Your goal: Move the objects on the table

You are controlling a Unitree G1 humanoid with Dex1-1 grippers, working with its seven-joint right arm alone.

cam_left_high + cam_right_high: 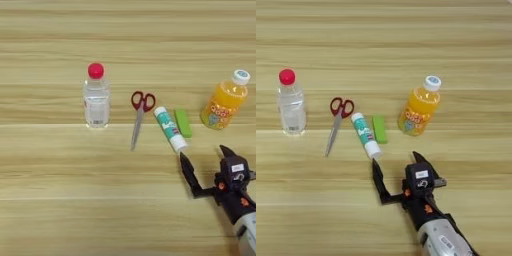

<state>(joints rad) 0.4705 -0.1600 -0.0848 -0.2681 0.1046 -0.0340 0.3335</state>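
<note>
I've got the end effector (pixel 395 167) low over the tabletop (pixel 50 210), coming in from the near right. Fingers are spread wide with nothing between them. The left finger's tip sits just near of the glue stick's white end, the right finger off to the right of it.

Layout, left to right in a loose row across the middle:
- clear bottle (pixel 96 97) with red cap, upright, far left, well apart from the rest
- scissors (pixel 139 115) lying flat, red handles toward the far side, blades pointing near
- glue stick (pixel 170 129) lying flat on a diagonal, white end toward near right
- green block (pixel 183 122) lying just beside the glue stick on its right; can't tell if they touch
- orange bottle (pixel 419 106) with white cap, upright, furthest right

My read: the open jaws are just right of the glue stick's near end, so that's the likely pick. It lies flat and round, so it could roll if one finger nudges it first. The block is close enough to get bumped too.
</note>
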